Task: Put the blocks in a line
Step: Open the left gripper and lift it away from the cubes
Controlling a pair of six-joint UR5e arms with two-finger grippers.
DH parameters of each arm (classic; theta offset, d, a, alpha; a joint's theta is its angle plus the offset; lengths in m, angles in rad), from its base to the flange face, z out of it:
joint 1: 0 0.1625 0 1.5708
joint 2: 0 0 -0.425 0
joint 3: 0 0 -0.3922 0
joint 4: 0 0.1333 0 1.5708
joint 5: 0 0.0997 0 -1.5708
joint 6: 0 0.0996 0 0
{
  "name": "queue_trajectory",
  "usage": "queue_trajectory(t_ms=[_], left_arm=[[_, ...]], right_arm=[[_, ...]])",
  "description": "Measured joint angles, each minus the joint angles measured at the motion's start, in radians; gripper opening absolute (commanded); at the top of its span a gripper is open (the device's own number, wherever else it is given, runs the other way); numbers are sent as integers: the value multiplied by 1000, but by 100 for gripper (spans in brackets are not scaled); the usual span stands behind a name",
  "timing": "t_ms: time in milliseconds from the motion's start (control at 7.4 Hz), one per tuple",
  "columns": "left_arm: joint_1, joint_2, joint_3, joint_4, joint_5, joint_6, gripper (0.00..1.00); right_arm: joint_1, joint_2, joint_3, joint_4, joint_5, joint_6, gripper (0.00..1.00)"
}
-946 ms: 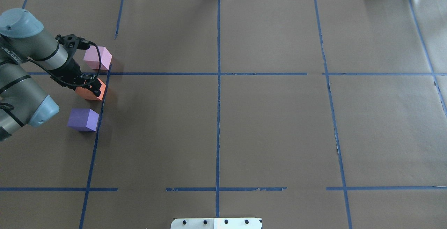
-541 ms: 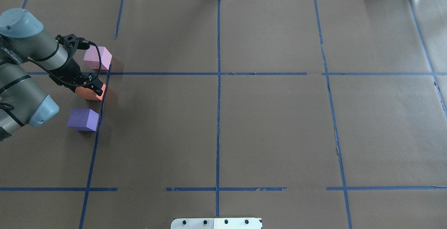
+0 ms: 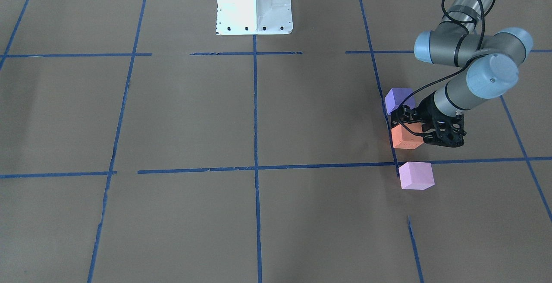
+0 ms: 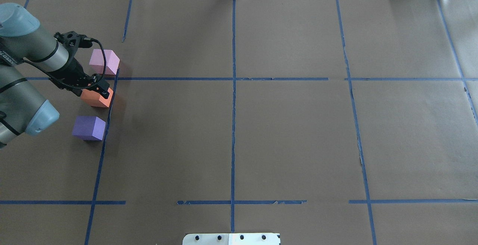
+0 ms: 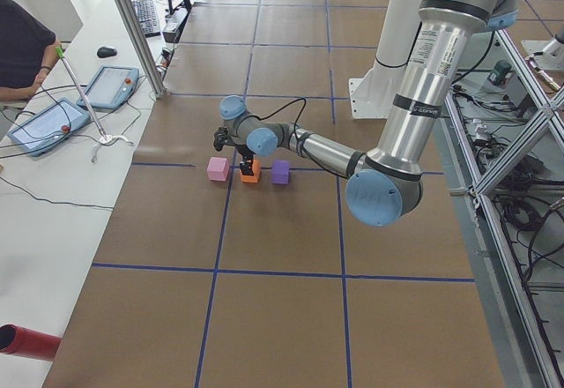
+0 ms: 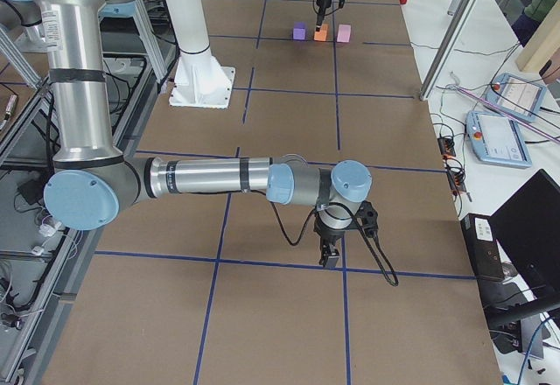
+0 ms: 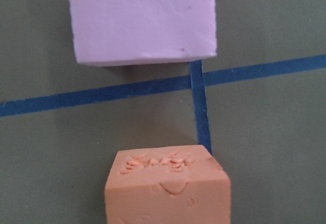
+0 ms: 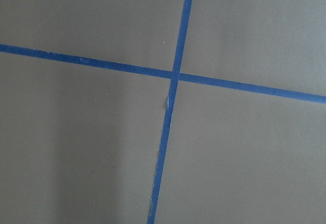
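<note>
Step in hand, as I read it: setting the middle cube of the row. 3 blocks sit in a column at the left side of the overhead view, all just left of the vertical blue tape line point(image 4: 108, 114): pink-lilac block point(image 4: 104, 61) at top, orange block point(image 4: 98, 100) in the middle, violet block point(image 4: 89, 127) at bottom, each apart from its neighbour. The left gripper point(image 4: 96, 89) is just above the orange block with 1 finger over its top edge. I cannot tell whether it is pinching the block or spread; the wrist view shows no fingers, only orange at bottom centre and pink-lilac above it. The row looks nearly done. The next move likely calls for a further straight lift so orange does not skew. The left arm enters from the left edge, wrist tipped down. The right gripper point(image 6: 331, 252) is well apart, pointing down over a tape cross; I cannot tell its jaw state.
</note>
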Motion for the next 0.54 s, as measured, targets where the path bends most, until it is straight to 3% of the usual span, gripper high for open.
queue_trajectory(t_ms=[541], left_arm=[[-108, 15, -113, 147, 10, 67, 100]], right_arm=[[0, 0, 0, 0, 0, 0, 100]])
